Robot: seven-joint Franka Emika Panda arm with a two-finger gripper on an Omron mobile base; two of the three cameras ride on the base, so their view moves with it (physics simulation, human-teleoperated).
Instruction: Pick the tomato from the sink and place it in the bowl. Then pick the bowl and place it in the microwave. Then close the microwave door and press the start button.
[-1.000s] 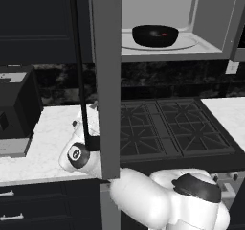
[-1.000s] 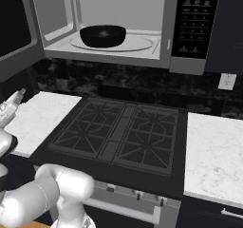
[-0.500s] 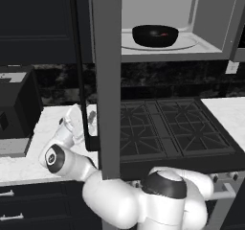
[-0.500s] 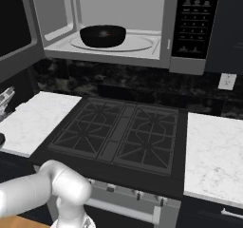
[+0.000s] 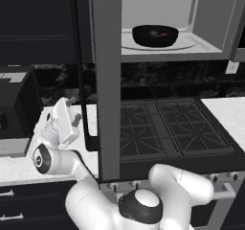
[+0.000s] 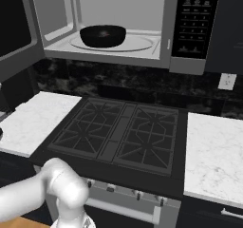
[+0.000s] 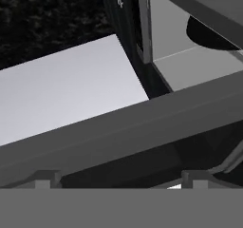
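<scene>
bowl (image 6: pixel 103 35) sitting inside microwave (image 6: pixel 124 25), tomato (image 5: pixel 165 34) in it; microwave door (image 5: pixel 106 75) open; hand (image 5: pixel 72 110) just left of door handle, can't tell if fingers spread or pressed

You see the microwave (image 6: pixel 142 23) open across the top of the frame, the black bowl (image 6: pixel 102 35) on its pale floor at upper centre-left, a red glint of tomato (image 6: pixel 107 31) inside the bowl, the black stovetop (image 6: pixel 118 137) mid-frame, white counters either side.
</scene>
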